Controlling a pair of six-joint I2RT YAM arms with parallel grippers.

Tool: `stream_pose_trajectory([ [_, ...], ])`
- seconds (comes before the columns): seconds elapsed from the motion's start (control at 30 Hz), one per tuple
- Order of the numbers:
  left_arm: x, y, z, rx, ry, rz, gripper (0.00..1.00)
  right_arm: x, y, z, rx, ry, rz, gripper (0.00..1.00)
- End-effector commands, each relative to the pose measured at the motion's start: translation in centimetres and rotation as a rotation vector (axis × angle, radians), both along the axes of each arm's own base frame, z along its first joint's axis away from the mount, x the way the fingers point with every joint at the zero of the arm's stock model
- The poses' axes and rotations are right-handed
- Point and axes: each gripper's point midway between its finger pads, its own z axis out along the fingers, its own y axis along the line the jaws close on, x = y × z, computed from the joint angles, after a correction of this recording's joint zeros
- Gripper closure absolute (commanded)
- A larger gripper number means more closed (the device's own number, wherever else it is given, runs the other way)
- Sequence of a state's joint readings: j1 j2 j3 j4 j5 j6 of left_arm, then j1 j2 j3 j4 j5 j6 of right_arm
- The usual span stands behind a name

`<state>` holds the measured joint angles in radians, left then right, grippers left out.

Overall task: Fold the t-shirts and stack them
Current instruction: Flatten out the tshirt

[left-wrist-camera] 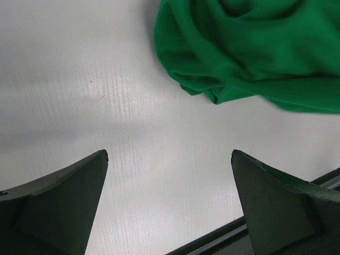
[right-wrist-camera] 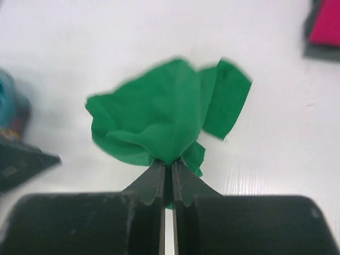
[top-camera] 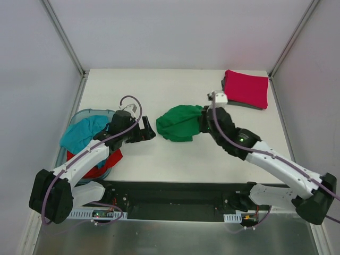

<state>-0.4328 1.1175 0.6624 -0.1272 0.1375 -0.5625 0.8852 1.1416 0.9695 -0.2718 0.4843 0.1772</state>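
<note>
A crumpled bright green t-shirt (top-camera: 180, 122) lies in the middle of the table. My right gripper (right-wrist-camera: 169, 164) is shut on its right edge, the green cloth (right-wrist-camera: 159, 122) bunched up just beyond the tips. My left gripper (top-camera: 150, 134) hovers open just left of the green t-shirt (left-wrist-camera: 255, 48), nothing between its fingers. A folded crimson-pink t-shirt (top-camera: 246, 88) sits on a folded dark grey one at the back right. A teal t-shirt (top-camera: 83, 132) and a red one (top-camera: 101, 164) lie in the tub at the left.
The translucent pale-blue plastic tub (top-camera: 79, 118) stands at the table's left edge under my left arm. The dark front rail (top-camera: 175, 191) runs along the near edge. Grey walls close in both sides and the back.
</note>
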Motion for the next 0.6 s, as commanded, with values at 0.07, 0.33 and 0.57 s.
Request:
stream_pose_trajectory([
  [0.07,0.0,-2.1,0.7,-0.061,-0.044,-0.105,0.01,1.8,-7.8,9.9,0.133,-0.198,-0.302,0.99],
  [0.33,1.7,-8.4,-0.3,-0.061,-0.014,-0.202,0.05,2.2,-12.2,9.6,0.184,-0.189,-0.426,0.99],
  [0.57,4.9,-10.8,-5.2,0.02,0.111,-0.134,0.51,1.8,-14.4,8.1,0.205,-0.166,-0.463,0.99],
])
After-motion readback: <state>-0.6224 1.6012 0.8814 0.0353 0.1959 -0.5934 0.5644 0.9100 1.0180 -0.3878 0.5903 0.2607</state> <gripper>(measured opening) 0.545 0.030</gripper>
